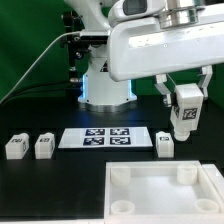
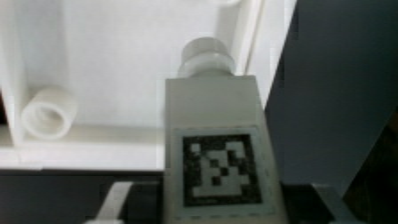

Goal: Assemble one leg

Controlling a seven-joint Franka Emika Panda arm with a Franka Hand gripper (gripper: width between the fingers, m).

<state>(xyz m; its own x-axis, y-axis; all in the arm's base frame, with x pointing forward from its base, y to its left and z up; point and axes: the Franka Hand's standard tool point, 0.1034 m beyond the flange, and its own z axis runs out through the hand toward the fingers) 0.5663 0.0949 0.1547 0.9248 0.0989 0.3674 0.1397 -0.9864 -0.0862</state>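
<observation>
Above the tray (image 1: 112,178), hand (image 1: 187,96) grips white tagged leg (image 1: 186,120).

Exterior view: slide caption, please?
Gripper holds a leg above the tray; three more legs flank the marker board.

Tray rim (image 1: 150,167) underneath; spare leg (image 1: 164,143) beside

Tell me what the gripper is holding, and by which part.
The gripper holds one leg by its upper end; its lower end hangs free.
</observation>
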